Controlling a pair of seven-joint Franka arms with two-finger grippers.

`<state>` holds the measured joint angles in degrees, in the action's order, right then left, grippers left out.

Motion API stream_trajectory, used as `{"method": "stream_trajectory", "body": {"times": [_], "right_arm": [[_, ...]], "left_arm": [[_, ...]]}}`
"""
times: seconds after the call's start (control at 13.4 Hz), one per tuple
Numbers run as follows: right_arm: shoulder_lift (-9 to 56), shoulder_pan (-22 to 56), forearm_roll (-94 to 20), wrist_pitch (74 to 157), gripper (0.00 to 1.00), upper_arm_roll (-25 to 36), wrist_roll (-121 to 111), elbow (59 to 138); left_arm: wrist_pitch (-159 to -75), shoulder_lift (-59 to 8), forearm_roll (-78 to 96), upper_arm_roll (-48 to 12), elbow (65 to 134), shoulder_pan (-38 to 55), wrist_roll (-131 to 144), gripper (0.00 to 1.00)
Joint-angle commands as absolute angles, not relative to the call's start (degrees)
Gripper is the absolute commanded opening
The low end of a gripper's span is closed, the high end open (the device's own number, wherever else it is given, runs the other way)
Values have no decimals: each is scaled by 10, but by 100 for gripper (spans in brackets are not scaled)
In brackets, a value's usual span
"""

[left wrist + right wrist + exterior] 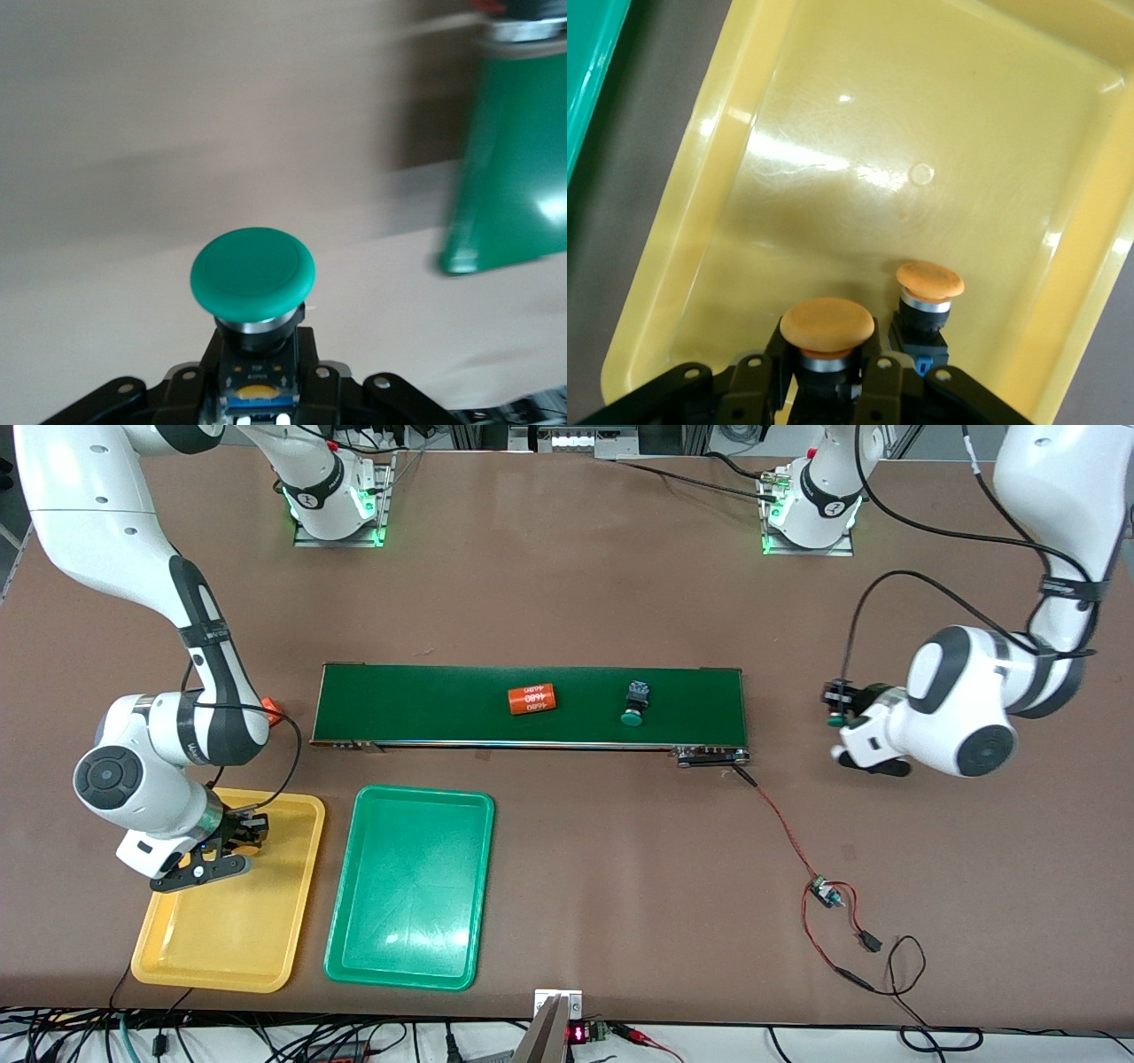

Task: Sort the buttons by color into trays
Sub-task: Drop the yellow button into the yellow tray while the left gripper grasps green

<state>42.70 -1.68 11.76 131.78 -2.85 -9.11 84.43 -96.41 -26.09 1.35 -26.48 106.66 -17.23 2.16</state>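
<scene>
My right gripper (232, 841) is low over the yellow tray (266, 948), at the tray's end nearer the belt. In the right wrist view it (827, 367) is shut on an orange-yellow button (827, 326). A second orange-yellow button (928, 292) stands upright on the yellow tray's floor (921, 133) close beside it. My left gripper (835, 708) is above the bare table off the belt's end, toward the left arm's end. It (257, 376) is shut on a green button (252, 273). Another green button (634, 704) lies on the conveyor belt (425, 704). The green tray (412, 886) holds nothing.
An orange numbered cylinder (532, 699) lies mid-belt. A red wire and small board (826, 892) lie on the table nearer the camera than the belt's end. The belt's end (514, 177) shows in the left wrist view. The green tray's rim (589, 71) stands apart from the yellow tray.
</scene>
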Motion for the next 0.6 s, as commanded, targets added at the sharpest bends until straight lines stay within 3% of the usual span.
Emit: {"method": "stream_trajectory", "body": {"times": [0.0, 0.15, 0.52], "right_arm": [[445, -15, 122, 1322, 23, -28, -81, 831], [446, -15, 120, 1330, 49, -28, -75, 832], [446, -16, 118, 1354, 76, -28, -74, 844]], "left_arm": [[-964, -269, 49, -315, 1050, -155, 113, 19], [-1014, -284, 50, -325, 1051, -141, 114, 20], [-1111, -321, 40, -337, 1059, -115, 104, 22]]}}
